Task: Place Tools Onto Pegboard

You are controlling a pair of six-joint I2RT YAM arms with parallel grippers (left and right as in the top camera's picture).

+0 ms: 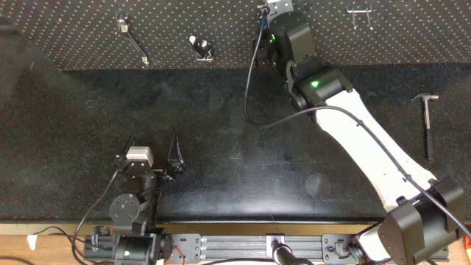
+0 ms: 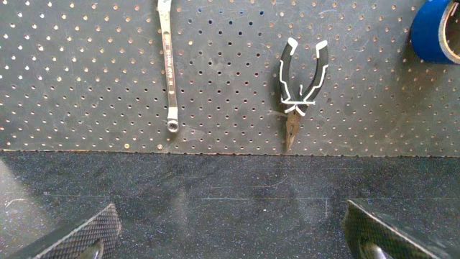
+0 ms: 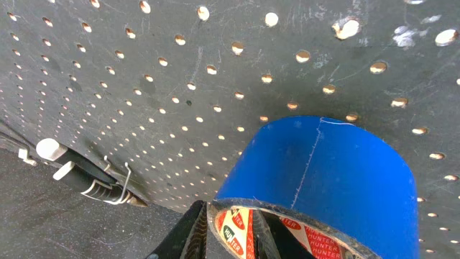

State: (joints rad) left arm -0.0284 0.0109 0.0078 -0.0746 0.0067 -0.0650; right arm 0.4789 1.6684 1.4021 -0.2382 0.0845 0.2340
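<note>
A blue tape roll [image 3: 323,187] is pressed up against the black pegboard [image 3: 144,86], and my right gripper [image 3: 228,226] is shut on its near wall. From above, that right gripper [image 1: 271,9] is at the pegboard's upper middle. The left wrist view has the tape roll [image 2: 437,29] high on the board. A silver wrench [image 2: 167,65] and black-handled pliers [image 2: 302,86] hang on the pegboard [image 2: 86,86]. A hammer [image 1: 427,121] lies on the mat at the far right. My left gripper [image 1: 154,153] rests low near its base, open and holding nothing.
A bare metal hook [image 1: 359,15] sticks out of the pegboard to the right of my right arm. The black mat [image 1: 221,147] runs from the board to the front edge. A black cable [image 1: 250,81] loops down from the right wrist.
</note>
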